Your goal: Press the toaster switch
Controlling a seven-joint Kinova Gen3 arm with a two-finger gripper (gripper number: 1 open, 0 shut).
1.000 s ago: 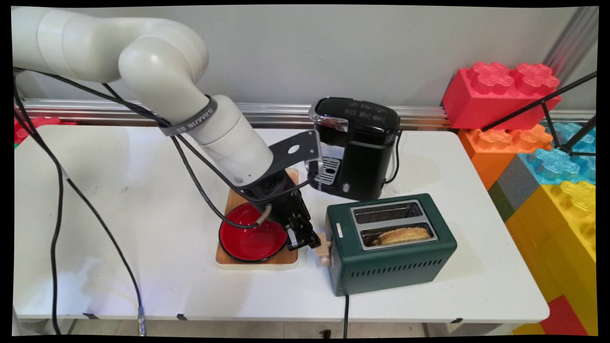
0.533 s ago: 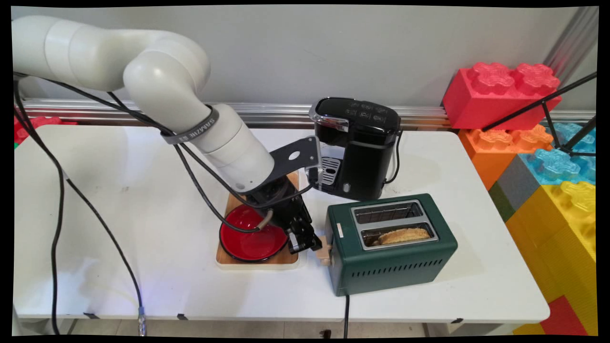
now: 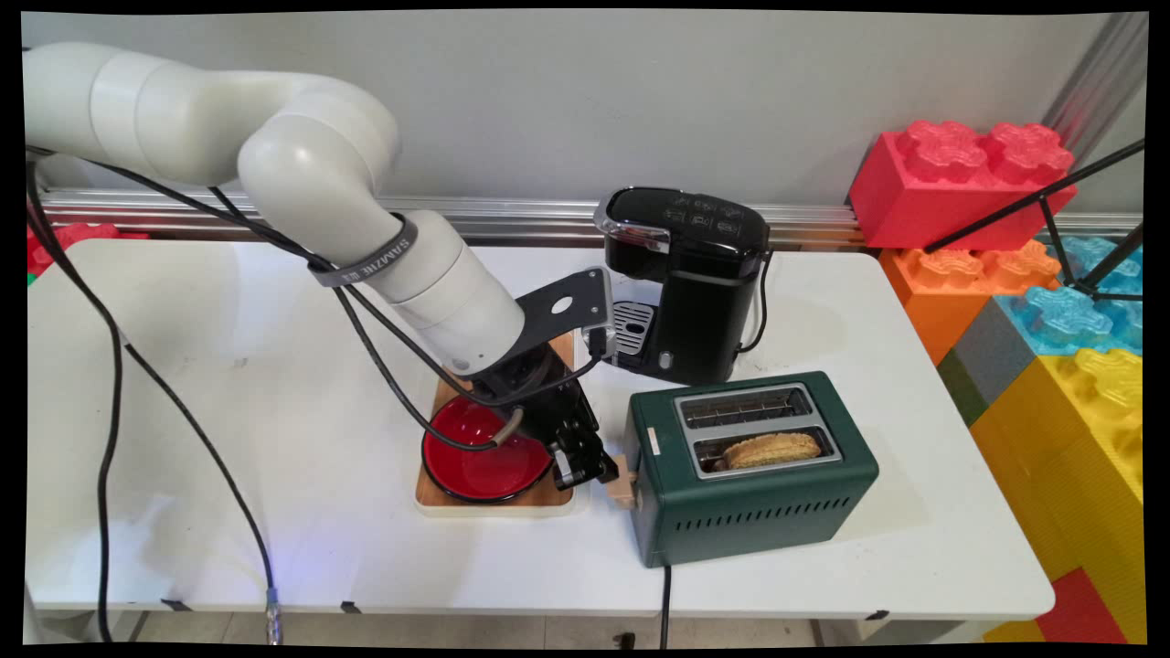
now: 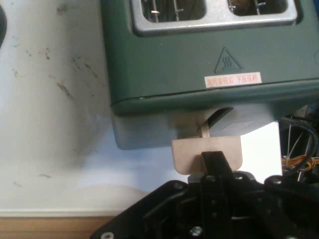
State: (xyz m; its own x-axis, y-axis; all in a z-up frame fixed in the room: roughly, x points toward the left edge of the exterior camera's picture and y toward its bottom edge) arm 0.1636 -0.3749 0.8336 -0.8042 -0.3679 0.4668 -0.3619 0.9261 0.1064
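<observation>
Gripper (image 3: 599, 471) fingers closed together, pressing atop the toaster's lever (image 4: 207, 153), toaster (image 3: 749, 466) lying directly to its right.

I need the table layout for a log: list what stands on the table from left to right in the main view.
Wooden tray with the red bowl on it → gripper at the toaster's lever → green toaster holding a slice of toast.

One toaster (image 3: 749, 466) – one bowl (image 3: 484, 452) – one coffee machine (image 3: 690, 283)
</observation>
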